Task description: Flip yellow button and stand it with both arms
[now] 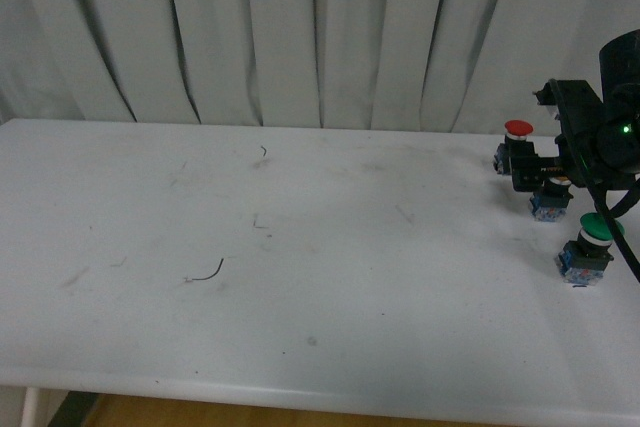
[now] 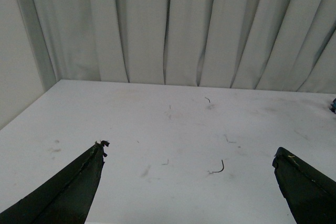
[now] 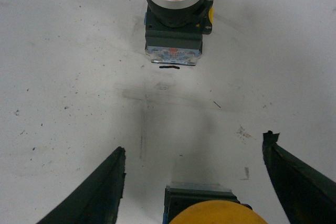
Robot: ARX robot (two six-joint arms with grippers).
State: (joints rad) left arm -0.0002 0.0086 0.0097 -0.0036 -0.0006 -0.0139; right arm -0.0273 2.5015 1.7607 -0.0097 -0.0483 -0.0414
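The yellow button (image 3: 210,212) sits between my right gripper's open fingers, its yellow cap nearest the camera and its dark contact block (image 3: 198,193) just beyond. My right gripper (image 3: 195,142) is open and touches nothing. In the front view the right arm (image 1: 600,132) hangs over the yellow button (image 1: 550,207) at the table's far right, and the button's blue base, white ring and a sliver of its yellow cap show under it. My left gripper (image 2: 189,150) is open above bare table with nothing between its fingers; it does not show in the front view.
A red-capped switch (image 1: 517,133) (image 3: 175,22) stands just behind the yellow one, and a green-capped switch (image 1: 590,247) stands in front, near the right edge. A thin dark wire scrap (image 1: 207,273) (image 2: 219,168) lies on the white table (image 1: 300,247). Grey curtains hang behind.
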